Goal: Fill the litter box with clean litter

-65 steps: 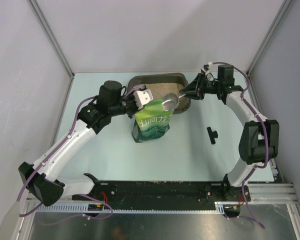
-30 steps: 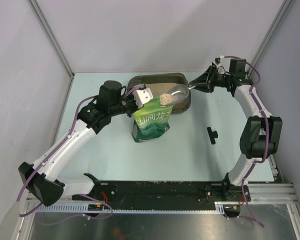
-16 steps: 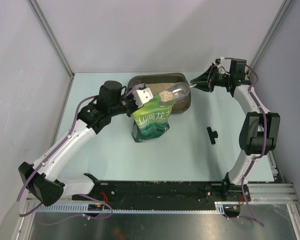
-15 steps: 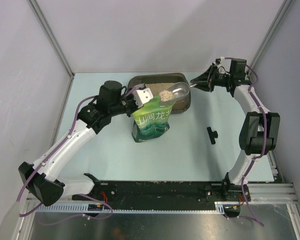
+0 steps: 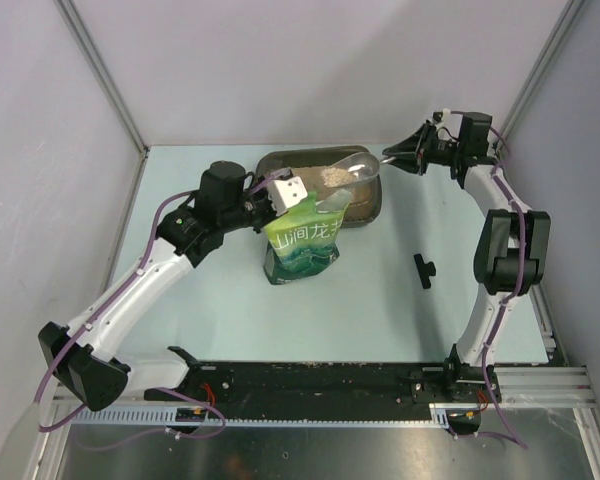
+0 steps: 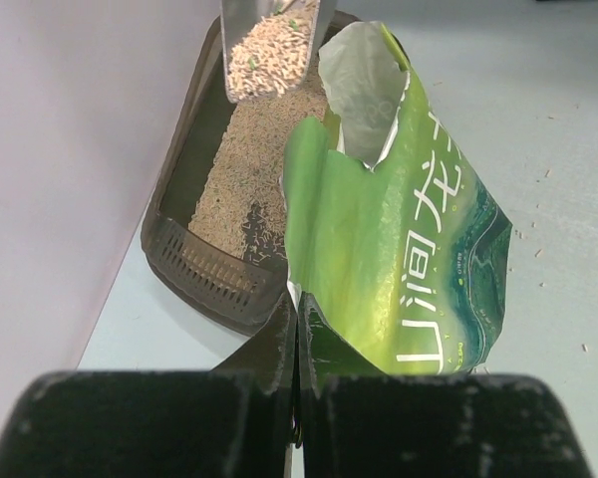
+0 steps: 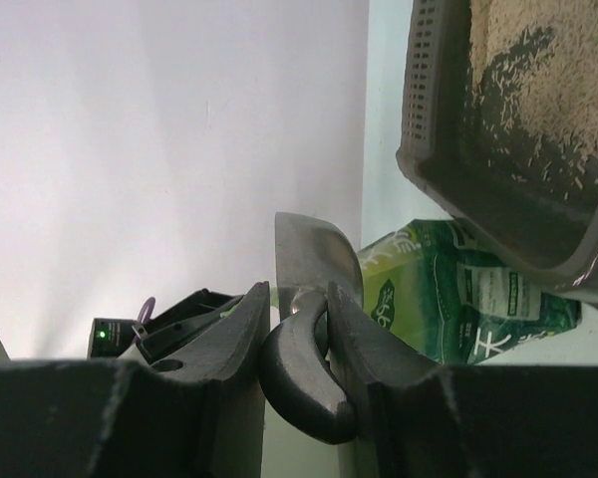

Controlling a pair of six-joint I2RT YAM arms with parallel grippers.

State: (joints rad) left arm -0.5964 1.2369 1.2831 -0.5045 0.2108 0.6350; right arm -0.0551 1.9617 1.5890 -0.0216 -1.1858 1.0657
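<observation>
Dark brown-grey litter box (image 6: 214, 284) just behind the green bag (image 5: 302, 245) — floor partly covered with beige clean litter (image 6: 249, 169). Loaded scoop (image 6: 269, 50) above the box — handle clamped in right gripper (image 7: 299, 309); left gripper (image 6: 297, 329) pinched tight on the bag's edge.

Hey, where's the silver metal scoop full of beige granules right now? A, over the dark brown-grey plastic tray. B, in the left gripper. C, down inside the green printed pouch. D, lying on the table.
A: the silver metal scoop, gripped by the right gripper, hangs loaded above the dark brown-grey plastic tray, outside the green printed pouch.
</observation>
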